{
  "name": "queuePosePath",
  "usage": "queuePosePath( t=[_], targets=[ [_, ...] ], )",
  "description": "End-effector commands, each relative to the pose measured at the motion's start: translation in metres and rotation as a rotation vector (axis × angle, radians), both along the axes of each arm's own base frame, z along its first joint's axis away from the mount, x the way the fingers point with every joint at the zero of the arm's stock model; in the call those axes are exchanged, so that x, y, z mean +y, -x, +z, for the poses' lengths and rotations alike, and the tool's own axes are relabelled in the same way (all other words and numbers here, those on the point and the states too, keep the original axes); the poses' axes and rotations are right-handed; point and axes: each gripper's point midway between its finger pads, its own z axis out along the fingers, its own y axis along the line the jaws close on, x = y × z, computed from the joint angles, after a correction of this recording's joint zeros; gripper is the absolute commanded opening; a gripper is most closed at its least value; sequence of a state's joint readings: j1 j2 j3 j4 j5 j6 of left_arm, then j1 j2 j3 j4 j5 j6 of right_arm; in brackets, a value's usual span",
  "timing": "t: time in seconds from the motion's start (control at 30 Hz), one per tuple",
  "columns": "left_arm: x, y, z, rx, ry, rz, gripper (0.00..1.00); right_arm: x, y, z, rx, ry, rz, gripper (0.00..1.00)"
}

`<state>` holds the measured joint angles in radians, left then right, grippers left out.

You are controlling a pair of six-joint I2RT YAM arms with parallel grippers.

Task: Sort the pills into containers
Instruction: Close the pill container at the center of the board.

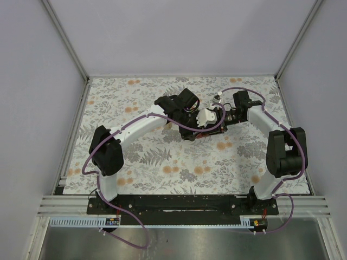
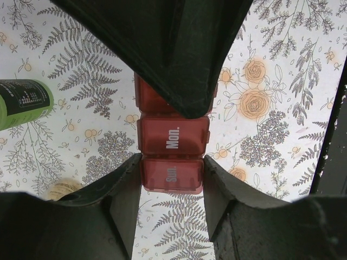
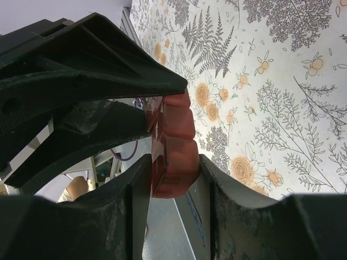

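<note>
Dark-red pill box [image 2: 172, 140] is sitting just right of centre, mid-depth. Its "Sun." and "Mon." lids are lying shut, and the compartments beyond them are hiding from view. It's lifted, not resting down. Bright green bottle [image 2: 21, 103] is lying on its side, well apart from the box. Small pale bottle [image 2: 60, 188] is peeking out near that one, mostly hidden.

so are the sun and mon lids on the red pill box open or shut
Shut. In the left wrist view both labelled lids lie flat and flush on the pill box; no compartment interior shows.
</note>
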<state>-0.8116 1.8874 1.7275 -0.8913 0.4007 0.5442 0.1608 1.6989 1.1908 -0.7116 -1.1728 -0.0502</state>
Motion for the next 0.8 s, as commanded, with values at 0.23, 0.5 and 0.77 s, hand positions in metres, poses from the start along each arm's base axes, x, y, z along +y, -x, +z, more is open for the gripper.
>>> queuePosePath(
  t=[0.23,0.5,0.77],
  targets=[
    [-0.006,-0.012,0.034,-0.082,0.073,0.015,0.00,0.004,0.005,0.019,-0.017,-0.049,0.036,0.28],
    [-0.008,-0.010,0.032,-0.072,0.073,0.014,0.00,0.004,0.002,0.020,-0.016,-0.047,0.029,0.02],
    [-0.010,-0.007,0.037,-0.079,0.095,0.006,0.18,-0.004,-0.007,0.027,-0.031,-0.062,-0.016,0.00]
  ],
)
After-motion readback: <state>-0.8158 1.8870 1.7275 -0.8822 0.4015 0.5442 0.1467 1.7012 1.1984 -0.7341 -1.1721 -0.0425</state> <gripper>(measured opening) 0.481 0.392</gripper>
